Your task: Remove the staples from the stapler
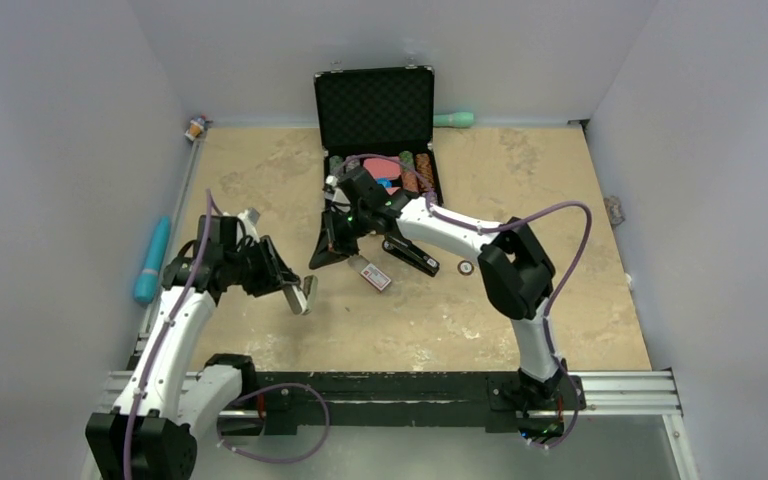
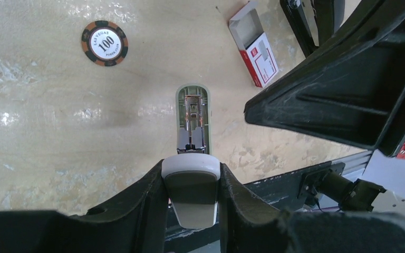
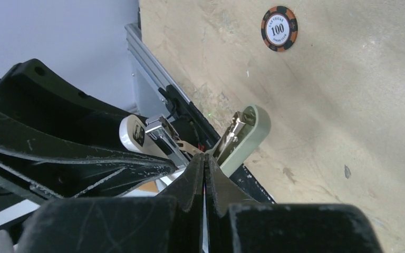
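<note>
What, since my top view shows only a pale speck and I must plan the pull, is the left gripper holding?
Observer: A pale green stapler, its white rear end clamped in the left gripper.
Operator: Is it opened?
Observer: Yes. In the right wrist view its green lid stands swung away from the chrome magazine.
Operator: And the right gripper?
Observer: The right gripper is shut, its tips a little way off from the stapler. Whether they pinch any staples cannot be told.

Pale green stapler (image 2: 192, 126), orange-black chip (image 2: 104, 43)
</note>
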Robot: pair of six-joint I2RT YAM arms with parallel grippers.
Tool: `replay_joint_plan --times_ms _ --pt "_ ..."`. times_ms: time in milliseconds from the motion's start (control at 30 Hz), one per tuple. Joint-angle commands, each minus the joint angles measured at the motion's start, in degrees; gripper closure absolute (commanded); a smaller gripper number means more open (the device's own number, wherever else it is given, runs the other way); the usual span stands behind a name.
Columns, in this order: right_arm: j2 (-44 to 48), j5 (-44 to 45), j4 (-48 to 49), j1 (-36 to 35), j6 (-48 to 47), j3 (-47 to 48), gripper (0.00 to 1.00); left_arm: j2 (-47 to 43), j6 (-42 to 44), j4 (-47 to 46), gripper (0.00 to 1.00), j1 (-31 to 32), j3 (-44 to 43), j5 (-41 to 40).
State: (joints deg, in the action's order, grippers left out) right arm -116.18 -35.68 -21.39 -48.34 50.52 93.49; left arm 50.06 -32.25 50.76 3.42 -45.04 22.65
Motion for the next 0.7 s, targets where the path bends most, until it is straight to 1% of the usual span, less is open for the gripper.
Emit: replay_joint_plan --times_ms 0,200,500,667 --pt "-2.2 -0.5 -1.7 -1.1 -0.4 5.8 1.0 3.6 1.9 -6.4 1.0 0.1 -1.7 1.6" --pt "-5.2 0.6 -5.0 -1.3 -1.4 9.4 1.0 5.5 3.8 -8.8 1.0 0.1 -1.5 2.7" --pt "-7.2 1.0 -5.4 -2.7 -0.8 7.8 1.0 5.6 4.0 -10.9 1.0 0.1 -0.4 2.4" --pt "-8.1 1.9 -7.7 -2.7 -4.4 6.8 1.0 6.9 3.7 -11.1 1.0 0.1 -1.4 1.8"
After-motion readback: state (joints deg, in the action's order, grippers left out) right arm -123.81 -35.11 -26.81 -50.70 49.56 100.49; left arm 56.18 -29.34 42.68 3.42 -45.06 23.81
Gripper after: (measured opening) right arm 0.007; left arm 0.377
